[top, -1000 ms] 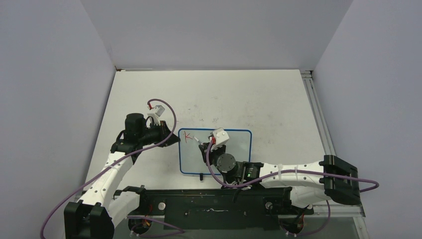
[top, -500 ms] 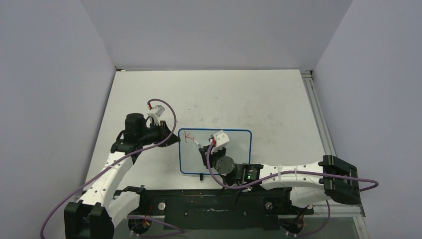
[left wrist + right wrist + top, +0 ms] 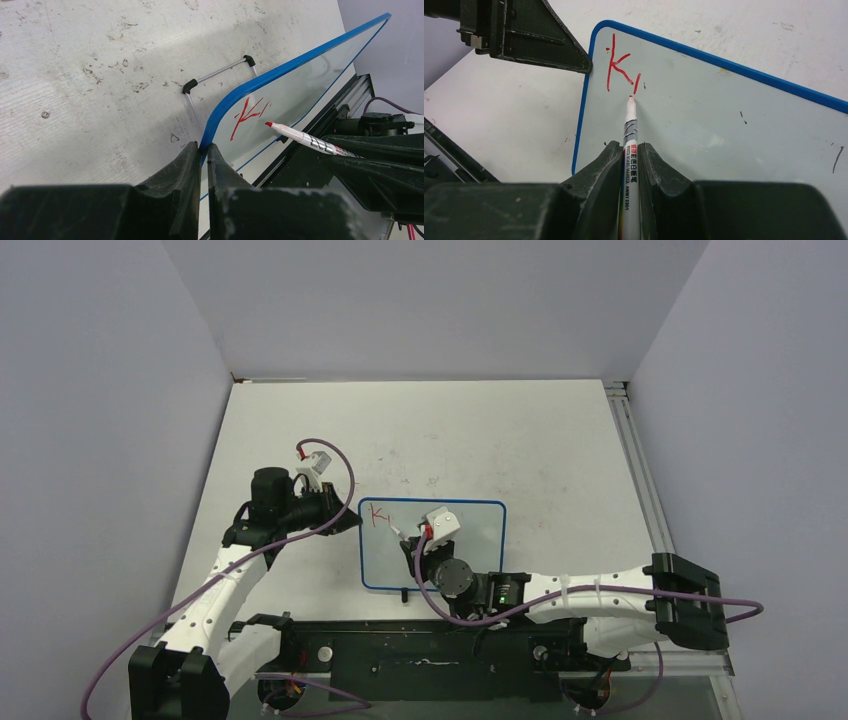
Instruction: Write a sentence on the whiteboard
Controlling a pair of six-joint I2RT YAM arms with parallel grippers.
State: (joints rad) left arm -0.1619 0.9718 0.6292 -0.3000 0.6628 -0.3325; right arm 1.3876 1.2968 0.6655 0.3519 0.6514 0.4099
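Observation:
The whiteboard (image 3: 480, 530), white with a thin blue frame, is held up off the table in front of the arms. It bears a red "K" and a short red stroke at its top left (image 3: 616, 70). My left gripper (image 3: 352, 519) is shut on the board's left frame edge (image 3: 212, 130). My right gripper (image 3: 630, 147) is shut on a white marker (image 3: 629, 155) with a red tip. The tip (image 3: 630, 99) sits just below the short stroke; I cannot tell if it touches the board. The marker also shows in the left wrist view (image 3: 305, 140).
The board's wire stand with black ends (image 3: 217, 75) stands on the scuffed white tabletop (image 3: 450, 430) beneath the board. A black base rail (image 3: 420, 650) runs along the near edge. Grey walls close in left, back and right.
A short red stroke has appeared to the right of the "K". My right gripper has drawn back a little toward the near edge with the marker. The left arm has not moved.

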